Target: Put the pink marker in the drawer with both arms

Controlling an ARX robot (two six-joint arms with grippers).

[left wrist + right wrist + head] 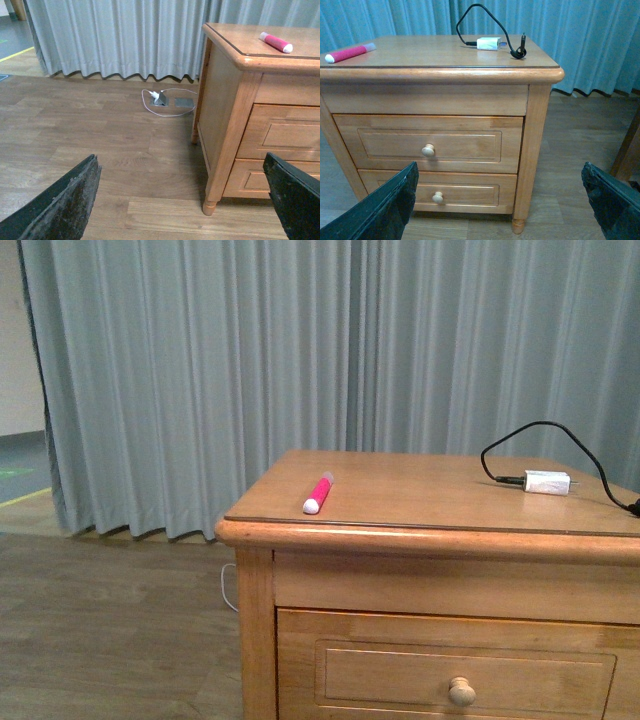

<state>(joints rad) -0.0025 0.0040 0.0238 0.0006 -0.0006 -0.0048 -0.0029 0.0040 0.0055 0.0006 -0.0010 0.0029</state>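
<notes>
The pink marker (318, 493) lies on the wooden nightstand's top near its front left corner; it also shows in the left wrist view (275, 42) and the right wrist view (349, 52). The top drawer (429, 144) is shut, with its round pale knob (428, 150) in the middle; its front also shows in the front view (460, 670). My left gripper (182, 200) is open and empty, low over the floor to the nightstand's left side. My right gripper (500, 200) is open and empty, low in front of the nightstand. Neither arm shows in the front view.
A white charger plug (547, 482) with a black cable (540, 435) lies on the nightstand top at the right. A second lower drawer (437, 190) is shut. A floor socket with a white cable (162, 97) sits by the grey curtain (300, 350). A wooden leg (626, 150) stands at the right.
</notes>
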